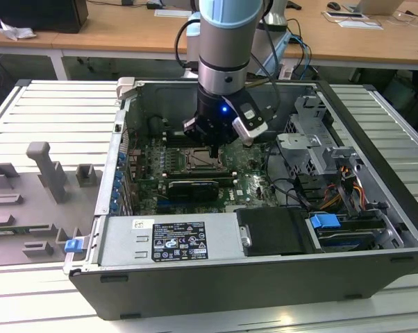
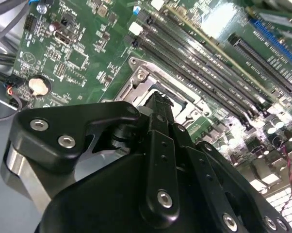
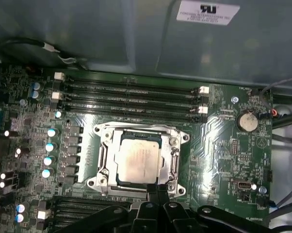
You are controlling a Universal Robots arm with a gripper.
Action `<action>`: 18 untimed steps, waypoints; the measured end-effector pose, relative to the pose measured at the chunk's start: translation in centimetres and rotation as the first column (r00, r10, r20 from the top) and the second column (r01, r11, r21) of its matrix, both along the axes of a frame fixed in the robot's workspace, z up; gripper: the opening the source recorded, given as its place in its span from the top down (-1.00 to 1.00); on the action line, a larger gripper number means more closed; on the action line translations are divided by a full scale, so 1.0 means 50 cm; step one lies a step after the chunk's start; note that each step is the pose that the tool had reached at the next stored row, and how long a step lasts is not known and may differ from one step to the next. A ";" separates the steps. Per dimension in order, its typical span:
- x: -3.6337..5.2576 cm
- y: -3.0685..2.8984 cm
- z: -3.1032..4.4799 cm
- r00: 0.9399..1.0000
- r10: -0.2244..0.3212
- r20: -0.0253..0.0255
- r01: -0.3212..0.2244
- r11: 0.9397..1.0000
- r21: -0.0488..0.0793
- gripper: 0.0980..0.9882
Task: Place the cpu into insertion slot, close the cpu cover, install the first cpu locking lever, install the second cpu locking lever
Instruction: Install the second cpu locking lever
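The cpu (image 3: pixel 137 162), a silver-grey square, lies flat in the insertion slot (image 1: pixel 198 161) on the green board. Around it lies the cpu cover (image 3: pixel 136 132), a silver frame with a window, flat on the socket. In the first wrist view my gripper (image 3: pixel 158 190) is just off the socket's edge, fingers together with nothing between them. The second wrist view has the gripper (image 2: pixel 158 101) tip directly over the cover's (image 2: pixel 151 73) frame. In the exterior view the gripper (image 1: pixel 214 147) hangs low over the socket inside the open computer case. I can make out the locking levers.
Long black memory slots (image 3: pixel 131 97) run beside the socket, with a coin battery (image 3: pixel 246 121) and a row of capacitors (image 3: pixel 50 145) nearby. A power supply (image 1: pixel 171 239), drive cage (image 1: pixel 313 139) and cables (image 1: pixel 334 194) crowd the case. A grey fixture (image 1: pixel 35 201) sits at the exterior view's left.
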State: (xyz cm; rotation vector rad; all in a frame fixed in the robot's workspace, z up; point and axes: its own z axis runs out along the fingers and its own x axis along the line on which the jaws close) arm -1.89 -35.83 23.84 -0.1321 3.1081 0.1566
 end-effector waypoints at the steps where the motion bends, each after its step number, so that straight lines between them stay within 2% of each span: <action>1: 0.000 -0.001 -0.001 1.000 0.000 -0.001 0.000 1.000 0.000 0.98; 10: 0.000 -0.009 -0.002 1.000 0.000 -0.002 0.000 1.000 0.002 0.98; 14: 0.000 -0.017 -0.003 1.000 0.000 -0.002 0.000 1.000 0.013 0.98; 18: 0.000 -0.028 -0.005 1.000 0.000 -0.002 0.000 1.000 0.018 0.98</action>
